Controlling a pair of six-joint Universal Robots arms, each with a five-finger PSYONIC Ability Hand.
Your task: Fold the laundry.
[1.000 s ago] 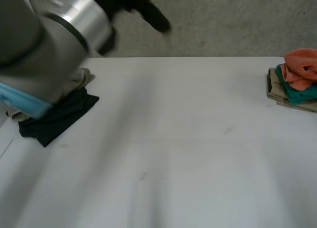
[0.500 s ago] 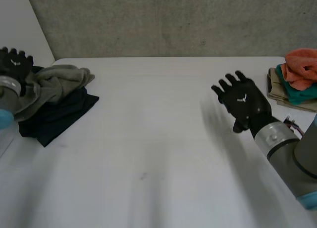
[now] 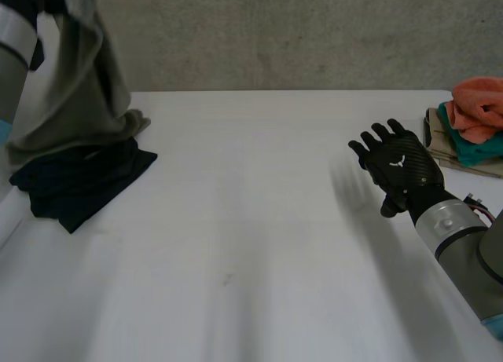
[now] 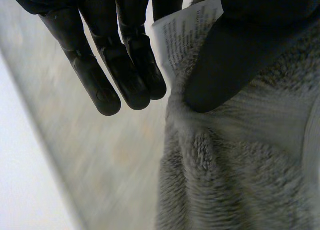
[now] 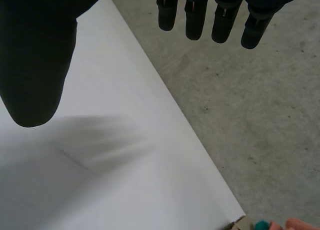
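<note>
Grey towel [image 3: 75, 87], hanging from left hand [image 4: 120, 65], pinched by its thumb

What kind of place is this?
Probably a robot test bench: a plain white table, rough concrete behind it, and laundry for practice, a grey towel and a stack of folded cloths.

- The left hand [image 4: 235, 55] pins a grey fleecy cloth [image 4: 240, 170] under its thumb, against the straight fingers [image 4: 115, 65].
- A white printed label [image 4: 182, 35] sticks out between thumb and fingers.
- The cloth runs on beyond the thumb tip.
</note>
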